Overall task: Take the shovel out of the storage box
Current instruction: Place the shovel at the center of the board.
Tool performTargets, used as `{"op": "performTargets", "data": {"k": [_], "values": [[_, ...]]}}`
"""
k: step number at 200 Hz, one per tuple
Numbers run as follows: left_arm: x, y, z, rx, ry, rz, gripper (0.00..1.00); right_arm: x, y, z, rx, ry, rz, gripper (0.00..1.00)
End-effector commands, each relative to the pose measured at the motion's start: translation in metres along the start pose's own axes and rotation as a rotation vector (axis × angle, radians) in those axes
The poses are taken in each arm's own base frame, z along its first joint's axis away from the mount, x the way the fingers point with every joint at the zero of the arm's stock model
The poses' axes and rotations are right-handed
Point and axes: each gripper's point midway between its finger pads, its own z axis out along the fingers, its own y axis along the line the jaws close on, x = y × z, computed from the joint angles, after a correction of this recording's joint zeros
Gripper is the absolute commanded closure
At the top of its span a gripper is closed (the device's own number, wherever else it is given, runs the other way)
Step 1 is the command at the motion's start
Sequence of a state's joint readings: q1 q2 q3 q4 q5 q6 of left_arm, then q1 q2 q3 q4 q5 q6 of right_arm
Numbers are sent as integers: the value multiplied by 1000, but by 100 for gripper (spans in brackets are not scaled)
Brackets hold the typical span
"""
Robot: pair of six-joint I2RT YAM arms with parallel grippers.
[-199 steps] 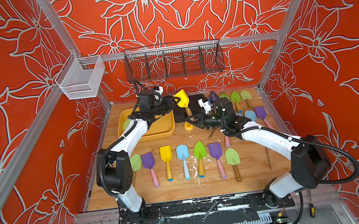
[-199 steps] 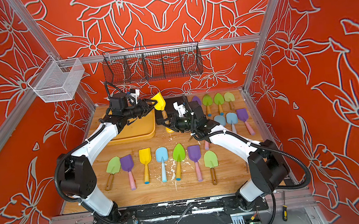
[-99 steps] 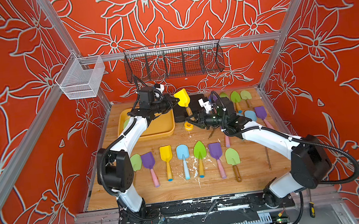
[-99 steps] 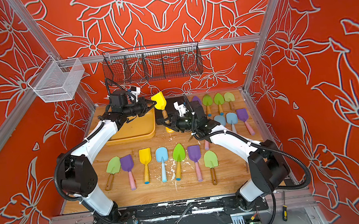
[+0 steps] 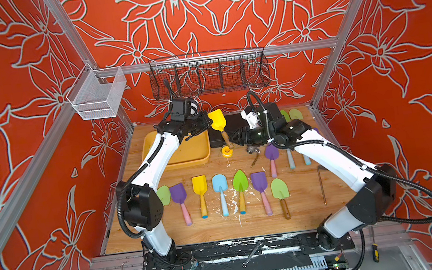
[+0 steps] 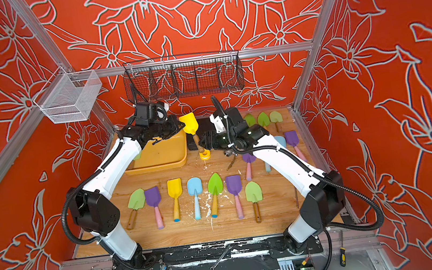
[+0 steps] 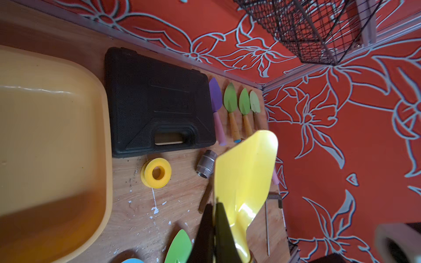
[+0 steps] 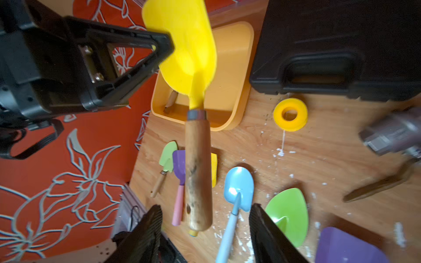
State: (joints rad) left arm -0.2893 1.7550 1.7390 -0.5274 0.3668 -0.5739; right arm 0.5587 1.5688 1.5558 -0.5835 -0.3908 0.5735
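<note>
We see left claw (image 5: 207,124) clamped on shovel (image 5: 218,121) blade, aloft at box (image 5: 184,163) 2 o'clock. Right claw (image 8: 205,208) agape, jaws flanking handle, clear of it.

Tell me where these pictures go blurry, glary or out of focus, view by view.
Right wrist view: the metal fitting is motion-blurred, and the close shovel blade looks soft. Left wrist view: the white arm part at lower right is out of focus, the tub has a glare streak. Both top views: sharp, evenly lit.
</note>
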Motion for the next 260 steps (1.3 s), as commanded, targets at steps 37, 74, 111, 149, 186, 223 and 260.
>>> {"op": "performTargets", "data": {"k": [37,74,111,149,186,223,260], "values": [[18,11,9,-108,57,-1,100,22,-15,28,163,142,-172,45],[19,7,8,-95,59,1,100,31,-24,44,205,176,-186,52],[25,3,12,-90,79,6,100,29,-22,55,189,175,-181,63],[32,-2,15,-62,96,-2,100,41,-28,57,200,226,-169,86],[23,-13,8,7,70,-22,40,57,-43,38,248,219,-147,100],[-20,-38,-48,88,-89,34,3,107,-99,-2,386,264,-77,100],[-43,-57,-98,111,-221,130,3,171,-167,-66,541,248,88,100]]}}
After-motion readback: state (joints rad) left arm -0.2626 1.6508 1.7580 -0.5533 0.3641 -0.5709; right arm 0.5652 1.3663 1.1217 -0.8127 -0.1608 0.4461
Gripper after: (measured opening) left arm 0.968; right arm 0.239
